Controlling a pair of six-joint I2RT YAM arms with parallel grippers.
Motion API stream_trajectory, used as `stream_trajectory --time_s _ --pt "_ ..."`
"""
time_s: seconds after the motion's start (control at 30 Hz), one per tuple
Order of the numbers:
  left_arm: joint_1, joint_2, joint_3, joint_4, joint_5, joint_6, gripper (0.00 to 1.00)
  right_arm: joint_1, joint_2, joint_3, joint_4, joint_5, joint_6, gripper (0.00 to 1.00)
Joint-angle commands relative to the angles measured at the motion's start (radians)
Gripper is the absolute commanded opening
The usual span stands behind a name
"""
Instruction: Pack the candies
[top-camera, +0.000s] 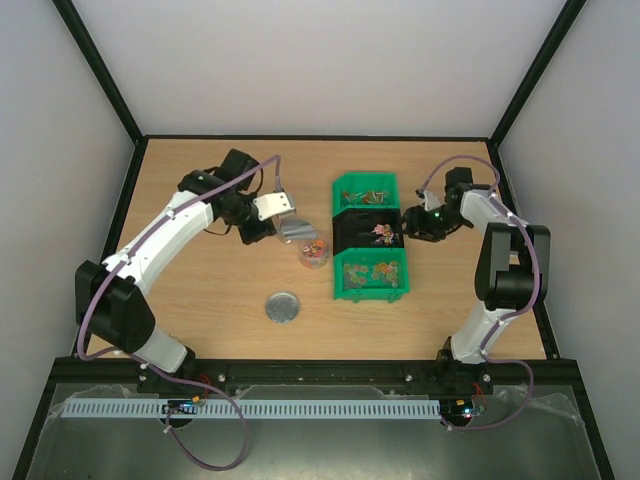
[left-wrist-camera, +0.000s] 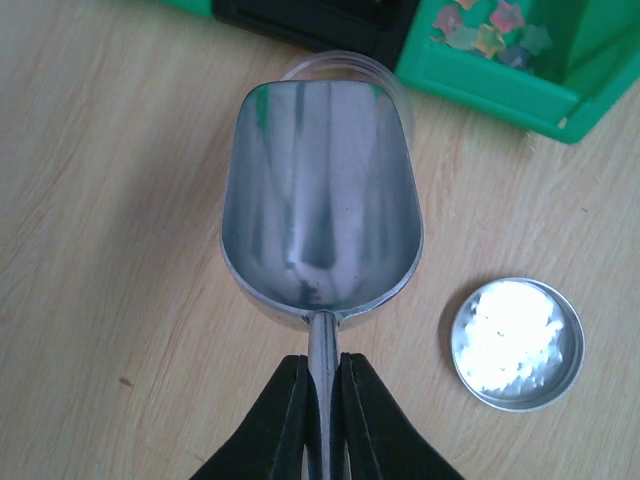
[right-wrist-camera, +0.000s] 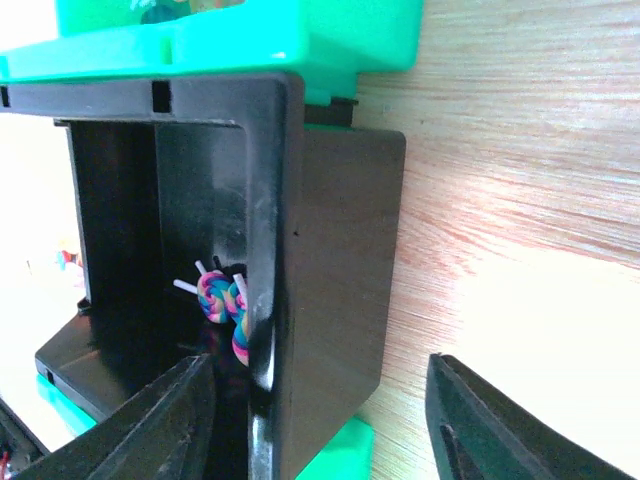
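Top external view has my left tool over the left half of the wooden surface (top-camera: 220, 300), and my right tool at the right side of a row of three bins in the middle of the frame. The row runs from an upper green bin (top-camera: 365, 188), through a black bin (top-camera: 352, 230), to a lower green bin (top-camera: 345, 285).

Left wrist view: my left tool (left-wrist-camera: 322, 365) is clamped tight on the thin handle of the metal scoop (left-wrist-camera: 320, 200). The scoop's bowl points up the frame and shows bare metal. Its tip lies over the rim of a clear jar (left-wrist-camera: 340, 62). From above, that jar sits just left of the bins and holds mixed candies (top-camera: 313, 252) in pink, orange and white. More candies (left-wrist-camera: 490, 30), star-shaped and pale, lie in the green bin at the upper right of the left wrist frame. A round silver lid (left-wrist-camera: 517, 343) lies flat on the surface at the lower right, apart from the scoop.

Right wrist view: my right tool (right-wrist-camera: 320, 365) stands open and grips nothing. One finger is on the inner side of the black bin's wall and the other is out over the wood. Swirled lollipops (right-wrist-camera: 220, 300) lie inside the black bin against that wall.
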Motion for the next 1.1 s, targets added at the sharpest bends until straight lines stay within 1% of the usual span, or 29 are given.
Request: stream_trajectory --time_s 0.0,0.1,0.17,0.2,0.37,0.53,0.73,0.83,0.93,1.07 --pt "0.062 0.003 0.04 0.074 0.064 -0.108 0.02 -0.009 0.006 0.046 -0.093 -0.004 -0.034 0.63" --pt "0.111 0.008 0.039 0.125 0.084 -0.164 0.02 -0.015 0.005 0.067 -0.117 -0.023 -0.051 0.71" --pt "0.141 0.01 0.029 0.161 0.083 -0.188 0.02 -0.019 0.003 0.079 -0.128 -0.034 -0.061 0.8" --pt "0.154 0.011 0.021 0.181 0.08 -0.202 0.02 -0.02 0.002 0.086 -0.132 -0.038 -0.065 0.83" --pt "0.241 0.023 -0.02 0.268 0.09 -0.268 0.03 -0.031 -0.002 0.112 -0.153 -0.054 -0.088 0.9" --pt "0.307 0.011 -0.064 0.307 0.157 -0.263 0.02 -0.042 -0.005 0.124 -0.173 -0.063 -0.11 0.89" --pt "0.299 0.0 -0.062 0.289 0.213 -0.213 0.02 -0.043 -0.005 0.112 -0.188 -0.063 -0.118 0.84" --pt "0.257 0.0 -0.037 0.218 0.223 -0.135 0.02 -0.043 -0.01 0.102 -0.199 -0.063 -0.122 0.81" --pt "0.177 -0.004 -0.001 0.118 0.195 -0.02 0.02 -0.043 -0.021 0.085 -0.207 -0.064 -0.13 0.78" --pt "0.07 0.014 0.084 -0.034 0.162 0.071 0.02 -0.043 -0.029 0.065 -0.224 -0.068 -0.139 0.74"
